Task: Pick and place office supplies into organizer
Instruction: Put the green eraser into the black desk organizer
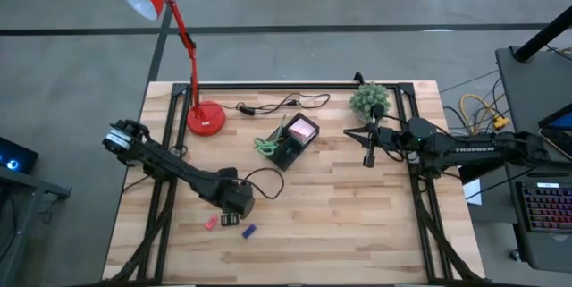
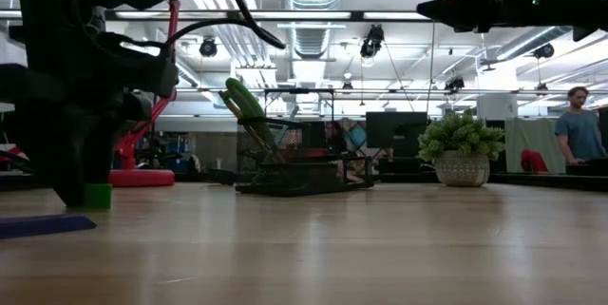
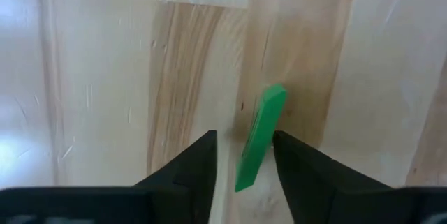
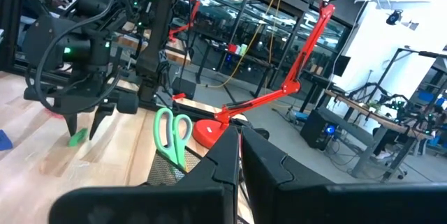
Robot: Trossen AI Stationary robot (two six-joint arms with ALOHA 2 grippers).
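Note:
A small green piece point(image 3: 258, 137) lies on the wood between the fingers of my left gripper point(image 3: 244, 140), which is open and points down over it near the table's near-left part point(image 1: 234, 208). The low view shows the piece point(image 2: 96, 196) resting on the table under the gripper. A red piece point(image 1: 211, 223) and a blue piece point(image 1: 249, 231) lie beside it. The black organizer point(image 1: 288, 148) stands mid-table with the pink sticky pad point(image 1: 304, 129) and the green-handled scissors point(image 1: 266, 147) in it. My right gripper point(image 1: 368, 158) hovers right of the organizer, shut and empty.
A red desk lamp's base point(image 1: 206, 119) and a black cable point(image 1: 277, 105) sit behind the organizer, and a round green plant point(image 1: 369, 99) is at the far right. A person point(image 2: 575, 120) stands in the room beyond. Bare wood lies along the table's near-right part.

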